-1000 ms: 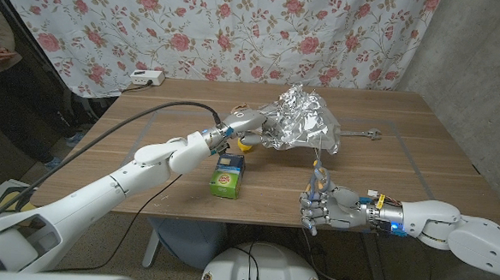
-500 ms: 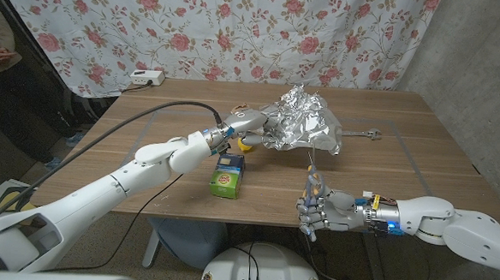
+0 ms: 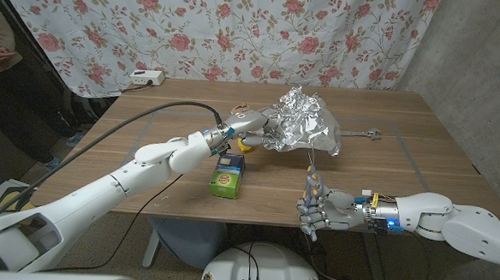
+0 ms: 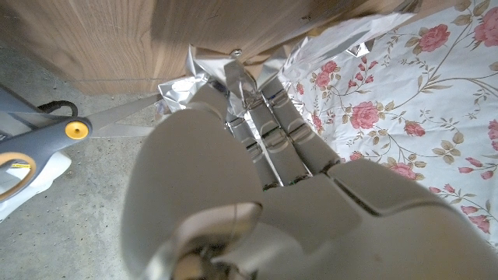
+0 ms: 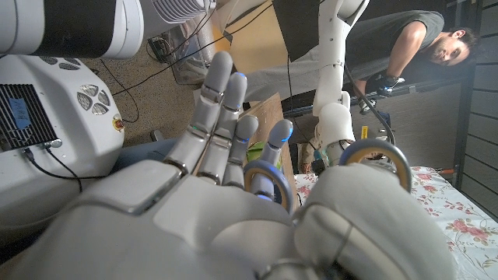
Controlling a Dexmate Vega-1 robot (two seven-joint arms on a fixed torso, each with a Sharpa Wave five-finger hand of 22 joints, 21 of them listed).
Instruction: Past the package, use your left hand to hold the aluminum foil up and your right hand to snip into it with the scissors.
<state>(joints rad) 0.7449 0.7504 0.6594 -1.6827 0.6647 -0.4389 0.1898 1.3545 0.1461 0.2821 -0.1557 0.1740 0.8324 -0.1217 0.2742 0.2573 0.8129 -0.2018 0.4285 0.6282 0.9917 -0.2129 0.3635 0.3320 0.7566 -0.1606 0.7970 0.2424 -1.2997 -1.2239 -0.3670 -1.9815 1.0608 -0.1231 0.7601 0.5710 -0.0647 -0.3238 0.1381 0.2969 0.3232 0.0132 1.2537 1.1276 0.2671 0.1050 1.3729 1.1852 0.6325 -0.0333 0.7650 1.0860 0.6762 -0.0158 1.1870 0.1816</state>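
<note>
While the left hand (image 3: 245,120) grips the aluminum foil (image 3: 304,120) raised past the package (image 3: 228,175), the right hand (image 3: 319,208) grasps the scissors (image 3: 315,175) at the near table (image 3: 403,165) edge, blade tips at the foil's lower edge. Bring the blades level to the foil's free edge before closing. Package looks shut; contents unknown.

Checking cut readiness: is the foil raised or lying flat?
Raised: the left hand grips the crumpled foil at its edge, and it stands bunched above the table.
</note>
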